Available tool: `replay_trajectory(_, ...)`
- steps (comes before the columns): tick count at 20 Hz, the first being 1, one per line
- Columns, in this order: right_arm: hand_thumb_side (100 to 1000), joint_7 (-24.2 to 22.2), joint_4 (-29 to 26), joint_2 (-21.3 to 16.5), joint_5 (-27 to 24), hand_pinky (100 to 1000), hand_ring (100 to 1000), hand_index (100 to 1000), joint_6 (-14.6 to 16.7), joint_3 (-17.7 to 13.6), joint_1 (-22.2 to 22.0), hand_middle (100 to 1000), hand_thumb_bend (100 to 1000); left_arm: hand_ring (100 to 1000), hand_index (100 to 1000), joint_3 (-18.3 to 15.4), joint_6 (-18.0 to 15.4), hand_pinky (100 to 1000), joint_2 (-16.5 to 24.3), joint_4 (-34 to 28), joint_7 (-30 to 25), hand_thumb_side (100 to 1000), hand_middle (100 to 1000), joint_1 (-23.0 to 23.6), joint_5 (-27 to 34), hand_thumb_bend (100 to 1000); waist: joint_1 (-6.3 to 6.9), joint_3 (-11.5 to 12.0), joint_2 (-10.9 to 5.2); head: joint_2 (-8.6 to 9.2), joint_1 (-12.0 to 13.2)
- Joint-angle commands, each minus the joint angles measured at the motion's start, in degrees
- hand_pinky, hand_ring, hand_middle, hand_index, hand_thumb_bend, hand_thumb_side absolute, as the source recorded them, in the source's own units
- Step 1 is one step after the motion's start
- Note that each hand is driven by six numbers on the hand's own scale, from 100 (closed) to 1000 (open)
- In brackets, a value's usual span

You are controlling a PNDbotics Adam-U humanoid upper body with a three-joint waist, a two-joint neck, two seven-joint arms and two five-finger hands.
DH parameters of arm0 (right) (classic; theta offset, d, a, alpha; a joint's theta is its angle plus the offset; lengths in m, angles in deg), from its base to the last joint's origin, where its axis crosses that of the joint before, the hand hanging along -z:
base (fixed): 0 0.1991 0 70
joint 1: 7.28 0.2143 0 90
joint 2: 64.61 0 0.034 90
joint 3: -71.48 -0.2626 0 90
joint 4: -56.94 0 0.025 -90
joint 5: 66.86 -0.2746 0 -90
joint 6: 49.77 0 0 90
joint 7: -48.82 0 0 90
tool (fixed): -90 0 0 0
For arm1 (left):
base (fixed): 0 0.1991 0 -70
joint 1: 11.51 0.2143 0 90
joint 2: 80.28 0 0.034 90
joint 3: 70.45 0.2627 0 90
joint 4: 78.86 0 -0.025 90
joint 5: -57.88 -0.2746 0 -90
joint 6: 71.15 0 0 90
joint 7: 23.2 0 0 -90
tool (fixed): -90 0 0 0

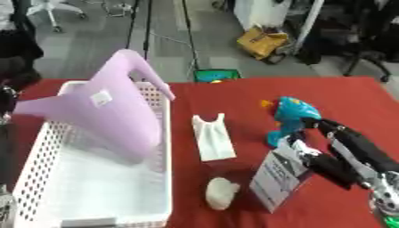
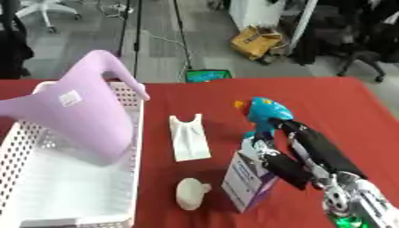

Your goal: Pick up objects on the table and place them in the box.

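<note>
A white slotted basket (image 1: 160, 196) stands at the left of the red table. A lilac watering can (image 1: 109, 118) stands tilted in it, handle arching up and to the right, spout toward the left edge. A dark bit of my left arm (image 1: 6, 100) shows at that edge beside the spout. My right hand (image 1: 331, 149) comes in from the lower right, fingers open at the top of a white and purple carton (image 1: 277, 178) that stands tilted. A blue toy (image 1: 292, 116) lies just behind the hand. A white flat piece (image 1: 213, 138) and a small white cup-like thing (image 1: 221, 192) lie between basket and carton.
The table's far edge runs behind the basket and toy. On the floor beyond lie a green object (image 1: 216, 75), a yellow bag (image 1: 261, 41), and stand legs and cables. The near half of the basket floor (image 1: 101, 187) is bare.
</note>
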State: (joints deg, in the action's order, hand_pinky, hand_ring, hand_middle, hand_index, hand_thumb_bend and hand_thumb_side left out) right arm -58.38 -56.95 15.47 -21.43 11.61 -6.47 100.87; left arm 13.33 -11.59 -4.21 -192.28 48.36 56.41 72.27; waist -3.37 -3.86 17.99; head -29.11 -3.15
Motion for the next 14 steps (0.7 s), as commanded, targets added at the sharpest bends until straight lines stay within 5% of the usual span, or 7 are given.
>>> replay_trajectory(1, 1000, 0.6, -0.7, -0.8, -1.0, 862, 961, 1000, 0.5, -0.4, 0.5, 886, 200, 863, 738, -0.3, 0.1, 831, 0.4, -1.2, -0.3, 883, 778, -0.4, -0.3, 100, -0.07, -0.1, -0.81, 0.59, -0.3)
replay_trajectory(14, 1000, 0.2, -0.7, -0.4, -3.9, 868, 968, 1000, 2.9, 0.2, -0.1, 889, 210, 862, 734, -0.3, 0.4, 831, 0.5, -1.2, -0.7, 882, 776, -0.4, -0.4, 100, -0.54, -0.4, -0.85, 0.53, -0.4)
